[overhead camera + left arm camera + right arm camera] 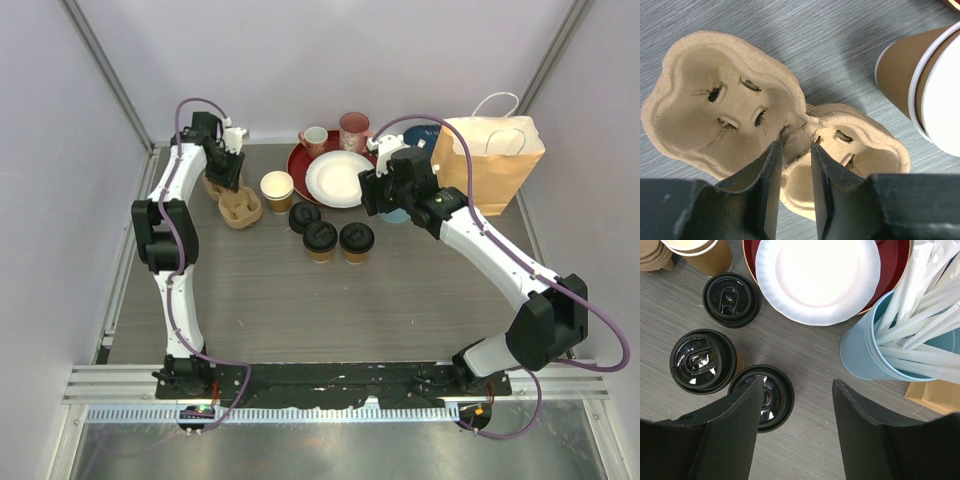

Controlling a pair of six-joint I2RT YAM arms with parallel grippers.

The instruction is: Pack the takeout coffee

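Two takeout coffee cups with black lids and a loose black lid stand mid-table [304,216] [320,240] [356,241]. A stack of two tan cups [277,190] stands open without a lid, white inside, beside a moulded cardboard cup carrier [240,206]. My left gripper [230,178] points down on the carrier [740,100], its jaws [796,146] closed narrowly on the centre ridge. The carrier rests on the table. My right gripper [797,382] hangs open over bare table, with nothing between its fingers. One finger partly covers the nearest lidded cup [774,397]. The other lidded cup and the loose lid stand left of it.
A red plate [300,160] carrying a white paper plate [338,178] sits at the back, with two pink mugs [314,140] [354,130] behind. A light-blue cup of straws [867,360] stands right of my right gripper. A brown paper bag [495,160] stands at the far right.
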